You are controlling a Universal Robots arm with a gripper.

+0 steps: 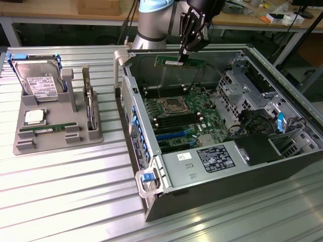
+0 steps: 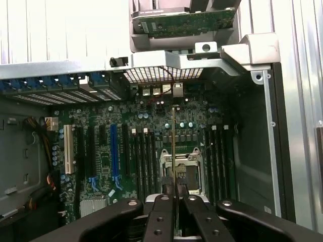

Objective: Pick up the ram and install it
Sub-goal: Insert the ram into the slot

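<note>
My gripper (image 1: 182, 53) hangs over the back of the open computer case (image 1: 282, 166), shut on the ram (image 1: 179, 62), a thin green stick held level above the motherboard (image 1: 202, 108). In the wrist view the ram (image 2: 174, 146) shows edge-on as a thin line rising from between the black fingertips (image 2: 165, 195) of the gripper (image 2: 175, 194). It hovers over the processor socket (image 2: 180, 171). Black memory slots lie on both sides of the socket (image 2: 144, 161) (image 2: 217, 156), and the ram is apart from them.
A grey holder tray (image 1: 22, 146) at the exterior view's left carries a hard drive (image 1: 38, 78), a silver processor chip (image 1: 34, 117), another green stick (image 1: 48, 129) and an upright card (image 1: 91, 108). The case walls, drive cage (image 1: 242, 85) and power supply (image 1: 212, 159) ring the motherboard.
</note>
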